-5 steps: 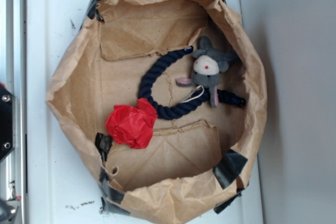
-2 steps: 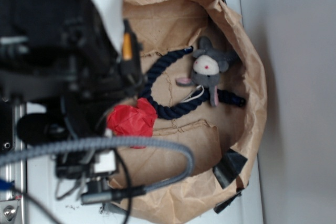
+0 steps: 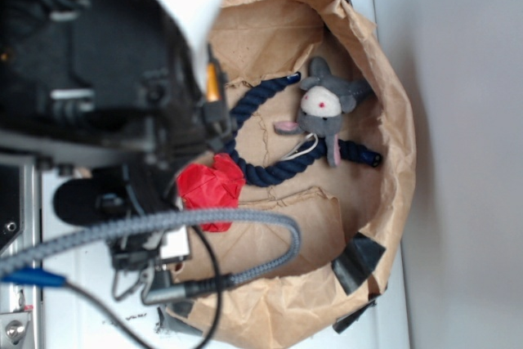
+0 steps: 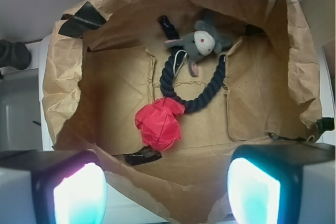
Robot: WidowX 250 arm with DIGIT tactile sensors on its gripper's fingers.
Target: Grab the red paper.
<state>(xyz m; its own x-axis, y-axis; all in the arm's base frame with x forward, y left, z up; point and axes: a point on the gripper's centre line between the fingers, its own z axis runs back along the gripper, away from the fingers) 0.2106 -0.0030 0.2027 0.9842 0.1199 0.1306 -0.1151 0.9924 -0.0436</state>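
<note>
The red paper [image 3: 214,190] is a crumpled bright red ball on the floor of the brown paper bag [image 3: 392,104], left of middle, touching the dark blue rope ring [image 3: 270,171]. In the wrist view the red paper [image 4: 159,123] lies ahead of my gripper [image 4: 167,192], which is open and empty, with its two lit pads wide apart above the bag's near rim. In the exterior view the arm's black body covers the bag's left side and the ball's left edge.
A grey plush mouse [image 3: 323,108] lies on the rope ring at the bag's right, also in the wrist view [image 4: 201,43]. Black tape patches [image 3: 358,261] hold the bag's rim. The bag stands on a white surface [image 3: 90,292]. A grey cable [image 3: 245,226] loops over the bag.
The arm has come into the exterior view from the left and moved right over the bag's left side. The red paper, rope ring and mouse have not moved.
</note>
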